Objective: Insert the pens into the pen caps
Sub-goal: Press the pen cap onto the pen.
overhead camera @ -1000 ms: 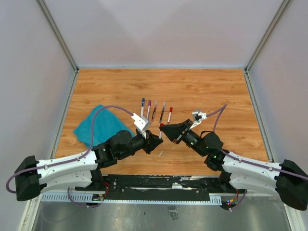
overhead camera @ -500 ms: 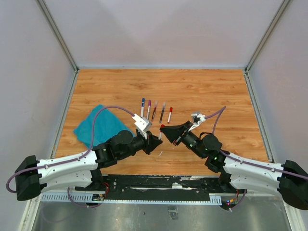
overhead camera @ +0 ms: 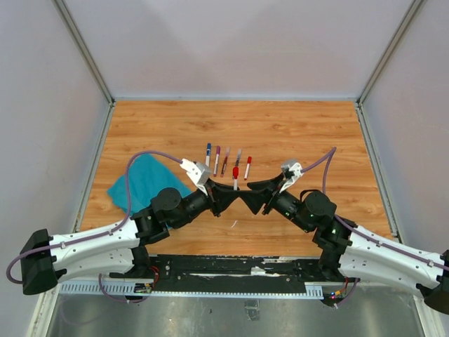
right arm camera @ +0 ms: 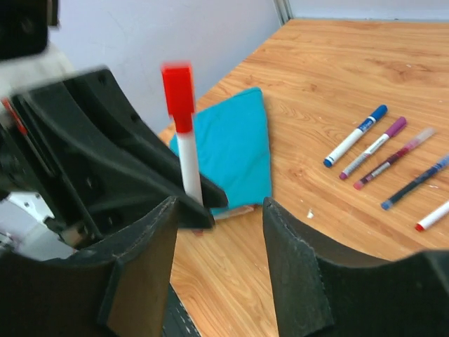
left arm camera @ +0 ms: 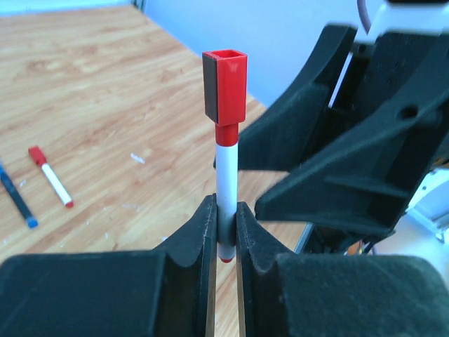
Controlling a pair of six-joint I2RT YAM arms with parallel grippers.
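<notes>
no writing, label, brand or number can be read anywhere. the white-barrelled marker pen with a red square cap [left arm camera: 226,161] shows a plain barrel and a plain cap. any print on the thin marker pens lying in a row [right arm camera: 355,136] on the brown wooden worktop [overhead camera: 295,126] is too small to make out.

Six thin marker pens are in view: a blue-capped pen [overhead camera: 208,152], a purple-capped pen [overhead camera: 217,157], a pinkish pen [overhead camera: 225,161], a dark pen [overhead camera: 238,158], a small red-capped pen [overhead camera: 248,168] and an upright red-capped pen [left arm camera: 226,175]. There is one crumpled teal cloth [overhead camera: 151,184]. There are two black-and-white robot arms, the left arm [overhead camera: 98,246] and the right arm [overhead camera: 379,249].
</notes>
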